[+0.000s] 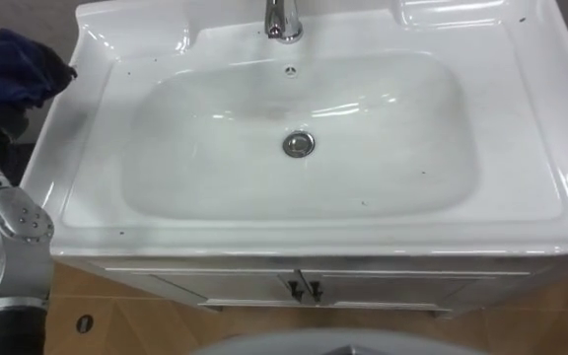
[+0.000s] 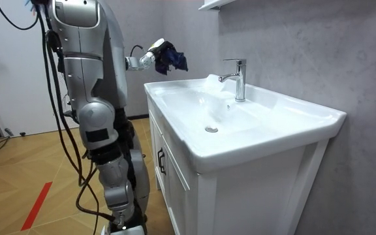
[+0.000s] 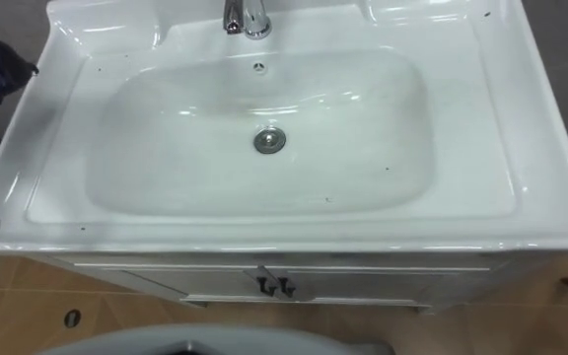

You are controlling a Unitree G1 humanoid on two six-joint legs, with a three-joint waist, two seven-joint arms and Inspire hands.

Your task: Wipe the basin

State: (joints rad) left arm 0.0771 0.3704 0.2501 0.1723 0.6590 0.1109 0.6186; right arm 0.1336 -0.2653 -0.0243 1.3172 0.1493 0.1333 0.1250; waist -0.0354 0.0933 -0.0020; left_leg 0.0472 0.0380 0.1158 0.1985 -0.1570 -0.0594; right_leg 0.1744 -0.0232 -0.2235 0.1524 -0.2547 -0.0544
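Observation:
The white basin point(image 1: 215, 177) lies right below me, with a chrome drain point(image 1: 299, 144) at its middle and a chrome faucet point(image 1: 282, 20) at the back rim. A few small dark specks dot its rim and bowl. A crumpled dark blue cloth point(image 1: 13, 64) hangs off the basin's left side, apart from the rim. In the room view my left hand point(image 2: 153, 54) is raised beyond the basin's far corner, fingers curled on the cloth point(image 2: 172, 59). I stand upright facing the cabinet front.
Below the basin is a white cabinet with two small dark door handles point(image 1: 304, 289). A grey wall point(image 2: 292, 39) rises behind the faucet. Wooden floor point(image 2: 18, 163) spreads behind me, with a red strip on it.

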